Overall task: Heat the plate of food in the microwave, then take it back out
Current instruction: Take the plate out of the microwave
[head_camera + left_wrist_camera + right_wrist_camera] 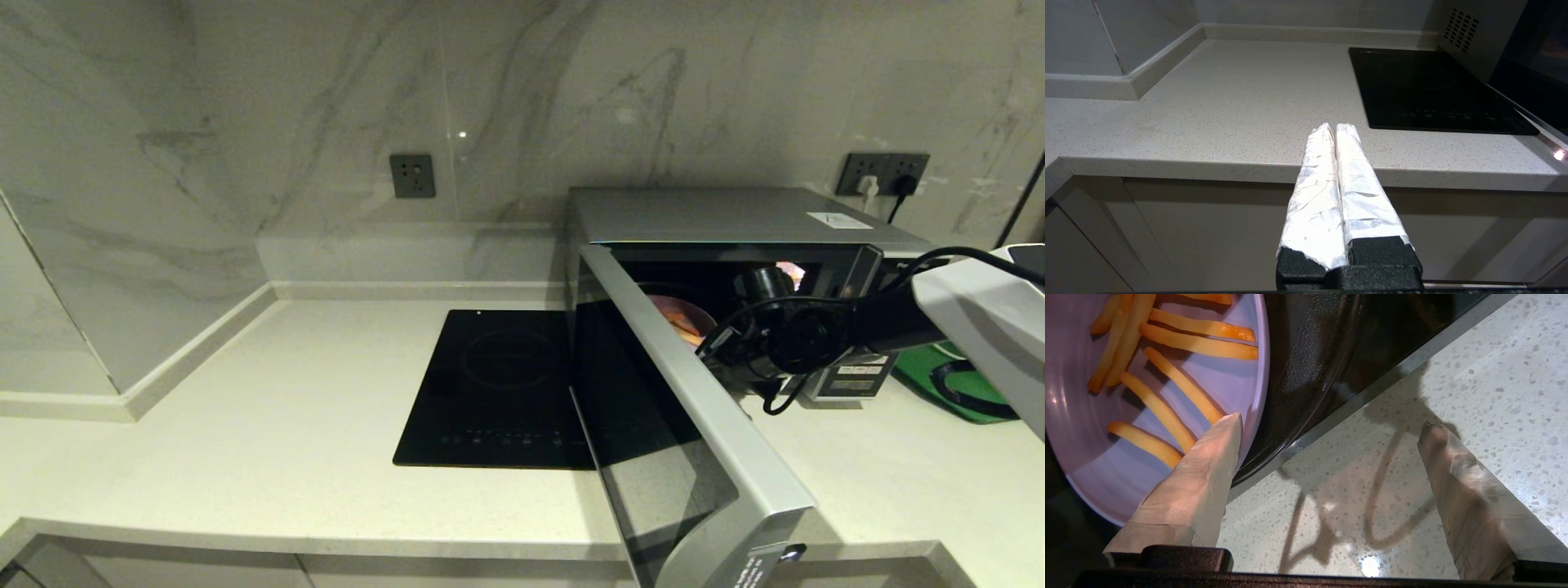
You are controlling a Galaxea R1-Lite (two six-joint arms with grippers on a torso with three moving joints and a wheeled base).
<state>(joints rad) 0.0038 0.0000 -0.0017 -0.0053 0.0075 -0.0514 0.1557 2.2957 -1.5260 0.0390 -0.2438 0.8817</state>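
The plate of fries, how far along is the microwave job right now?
The microwave door is open and the plate of fries sits inside on the turntable. The right gripper is open at the cavity mouth, one finger over the plate's rim, nothing gripped. Whether heating has happened can't be told. The plate hasn't come out. The left gripper is parked, shut.

No legible text: labels on microwave [735, 214] top and door too small to read.
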